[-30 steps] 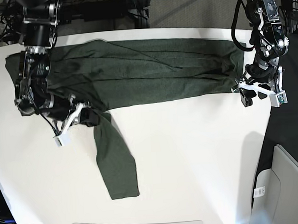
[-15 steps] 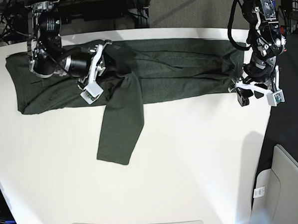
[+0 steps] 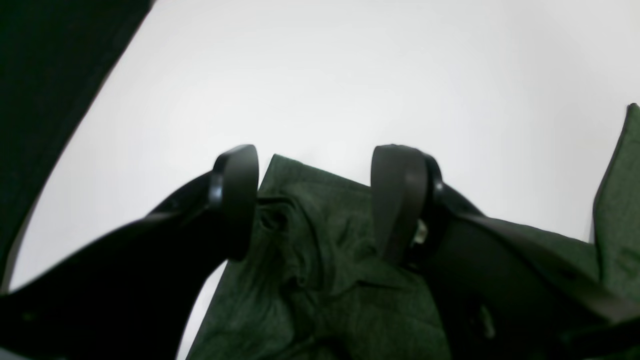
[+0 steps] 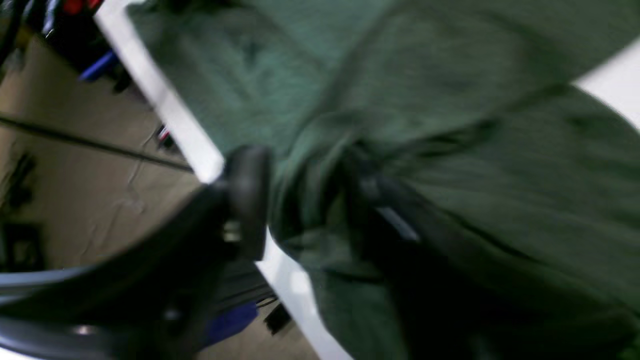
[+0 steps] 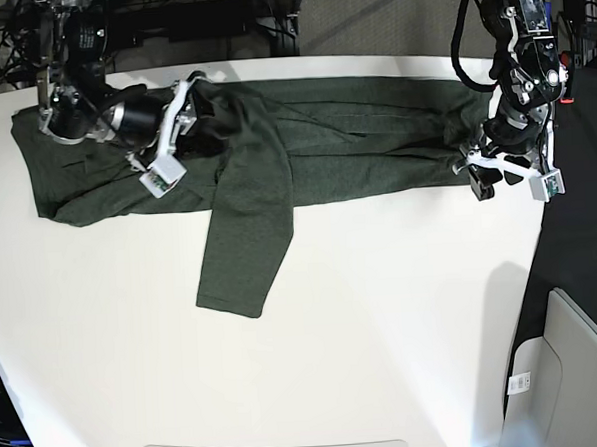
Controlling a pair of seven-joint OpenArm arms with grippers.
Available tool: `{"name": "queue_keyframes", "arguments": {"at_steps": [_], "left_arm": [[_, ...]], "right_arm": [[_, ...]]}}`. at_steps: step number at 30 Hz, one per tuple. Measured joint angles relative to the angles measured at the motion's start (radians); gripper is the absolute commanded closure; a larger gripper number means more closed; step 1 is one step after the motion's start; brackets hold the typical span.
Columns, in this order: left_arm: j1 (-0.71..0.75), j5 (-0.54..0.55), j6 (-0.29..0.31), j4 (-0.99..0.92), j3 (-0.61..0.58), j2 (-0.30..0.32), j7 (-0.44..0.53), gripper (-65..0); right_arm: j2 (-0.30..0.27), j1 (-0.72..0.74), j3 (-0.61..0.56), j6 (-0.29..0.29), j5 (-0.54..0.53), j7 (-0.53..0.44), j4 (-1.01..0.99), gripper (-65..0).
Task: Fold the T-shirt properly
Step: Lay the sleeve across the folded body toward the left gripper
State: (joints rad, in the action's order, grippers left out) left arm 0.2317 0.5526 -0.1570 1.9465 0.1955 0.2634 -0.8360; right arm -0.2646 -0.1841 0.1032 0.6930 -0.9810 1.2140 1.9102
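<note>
On the white desk [image 5: 383, 309] the T-shirt [image 5: 355, 145] lies in a long band along the far edge, running from one side to the other. One sleeve [image 5: 244, 241] hangs off the band toward the near edge.

The right claw [image 5: 188, 114] is on top of the shirt, at the top of that sleeve. Its wrist view is blurry, but its two fingers look apart with cloth bunched between them (I cannot tell if it grips the cloth or has let go).

The left claw [image 3: 312, 200] is at the other end of the shirt, over the corner there. Its fingers are apart, one on each side of the cloth, not pinching it.

The right arm is nearer the sleeve, so I think that sleeve gets laid over the band next. No boxes or bins show.
</note>
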Motion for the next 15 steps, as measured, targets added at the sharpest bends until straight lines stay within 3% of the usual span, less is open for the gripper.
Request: {"name": "queue_keyframes", "arguments": {"at_steps": [2,8,15], "left_arm": [[0.001,0.000,0.000,0.000,0.000,0.000,0.003,-35.0],[0.023,0.000,0.000,0.000,0.000,0.001,-0.001,-35.0],[0.018,0.000,0.003,0.000,0.000,0.000,0.002,-35.0]], "right_arm": [[0.007,0.006,0.058,0.000,-0.002,0.002,0.000,-38.1],[0.043,0.199,0.150,0.001,0.015,-0.006,-0.179,-38.7],[0.108,0.441,0.153,-0.053,0.268,-0.101,-0.473,-38.6]]}}
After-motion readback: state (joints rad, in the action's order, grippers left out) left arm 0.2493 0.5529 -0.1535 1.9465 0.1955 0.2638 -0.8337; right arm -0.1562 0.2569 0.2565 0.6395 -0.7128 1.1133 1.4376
